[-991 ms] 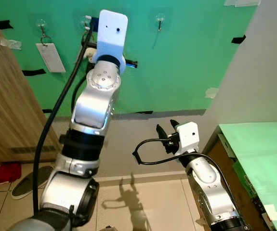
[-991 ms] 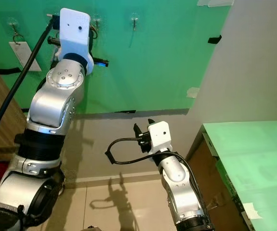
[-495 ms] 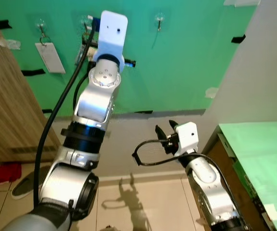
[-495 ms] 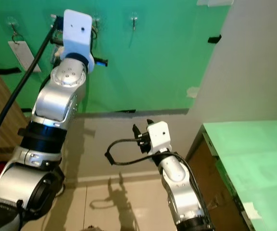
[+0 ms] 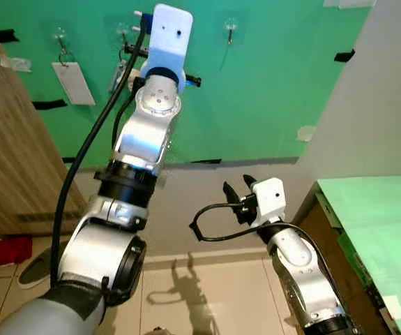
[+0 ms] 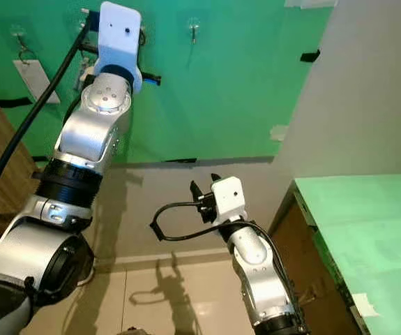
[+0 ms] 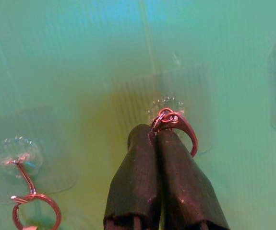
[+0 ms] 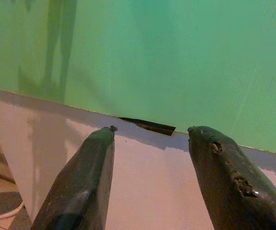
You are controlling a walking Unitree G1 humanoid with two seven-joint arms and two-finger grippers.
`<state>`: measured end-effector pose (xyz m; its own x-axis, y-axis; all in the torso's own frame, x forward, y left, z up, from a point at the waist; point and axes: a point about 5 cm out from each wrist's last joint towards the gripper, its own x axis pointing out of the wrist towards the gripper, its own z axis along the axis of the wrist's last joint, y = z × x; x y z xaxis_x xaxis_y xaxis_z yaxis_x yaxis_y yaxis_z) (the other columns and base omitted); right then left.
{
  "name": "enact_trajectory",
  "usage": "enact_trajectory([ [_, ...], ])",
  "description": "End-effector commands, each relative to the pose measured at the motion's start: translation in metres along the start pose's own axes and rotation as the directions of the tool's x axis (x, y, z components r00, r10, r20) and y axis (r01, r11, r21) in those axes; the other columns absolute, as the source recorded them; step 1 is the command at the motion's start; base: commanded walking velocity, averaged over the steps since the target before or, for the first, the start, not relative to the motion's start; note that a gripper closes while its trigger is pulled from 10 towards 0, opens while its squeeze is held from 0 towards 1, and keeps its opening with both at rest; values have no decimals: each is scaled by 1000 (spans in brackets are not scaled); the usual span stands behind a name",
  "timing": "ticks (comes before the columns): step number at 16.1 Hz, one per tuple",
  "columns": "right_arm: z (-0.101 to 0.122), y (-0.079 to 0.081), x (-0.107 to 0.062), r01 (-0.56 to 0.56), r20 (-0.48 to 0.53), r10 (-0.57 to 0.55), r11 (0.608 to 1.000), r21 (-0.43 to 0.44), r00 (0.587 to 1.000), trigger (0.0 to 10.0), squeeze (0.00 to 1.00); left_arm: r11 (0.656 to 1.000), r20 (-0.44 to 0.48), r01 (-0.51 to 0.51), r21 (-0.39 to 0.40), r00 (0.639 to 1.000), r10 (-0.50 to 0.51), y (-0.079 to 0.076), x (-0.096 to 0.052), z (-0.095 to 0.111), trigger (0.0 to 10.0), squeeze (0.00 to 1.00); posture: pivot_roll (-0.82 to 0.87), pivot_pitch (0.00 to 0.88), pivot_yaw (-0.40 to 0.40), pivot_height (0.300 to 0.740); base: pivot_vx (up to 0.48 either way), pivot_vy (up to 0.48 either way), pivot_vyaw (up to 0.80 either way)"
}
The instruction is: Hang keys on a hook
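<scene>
My left arm is raised to the green wall, and its white wrist housing covers the fingers in the eye views. In the left wrist view my left gripper is shut on a coppery key ring, held right at the clear middle hook. The ring touches the hook's base; whether it is over the hook I cannot tell. A grey piece dangles below the middle hook. My right gripper stands open low before the wall, holding nothing.
The left hook carries a ring with a white tag; the right hook is bare. A wooden door stands at the left and a green table at the right. A shoe lies on the floor.
My left arm has risen a little and shifted right along the wall, bringing the key ring up to the middle hook. The right arm has stayed put.
</scene>
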<state>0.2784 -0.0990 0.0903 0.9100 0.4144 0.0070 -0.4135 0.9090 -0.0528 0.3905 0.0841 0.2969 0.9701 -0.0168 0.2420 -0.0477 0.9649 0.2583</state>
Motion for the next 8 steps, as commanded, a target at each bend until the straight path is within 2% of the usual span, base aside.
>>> enact_trajectory([
  [1, 3, 0, -1, 2, 13, -2, 1000, -9, 1000, 10000, 0, 1000, -5, -12, 9, 1000, 12, 1, 5, 1, 10000, 0, 34, 0, 26, 740, 0, 0, 0],
  [8, 2, 0, -2, 4, 7, -4, 1000, -6, 1000, 10000, 0, 1000, -106, -8, 10, 994, 9, -2, 17, -17, 10000, 0, 26, 0, 30, 740, 0, 0, 0],
])
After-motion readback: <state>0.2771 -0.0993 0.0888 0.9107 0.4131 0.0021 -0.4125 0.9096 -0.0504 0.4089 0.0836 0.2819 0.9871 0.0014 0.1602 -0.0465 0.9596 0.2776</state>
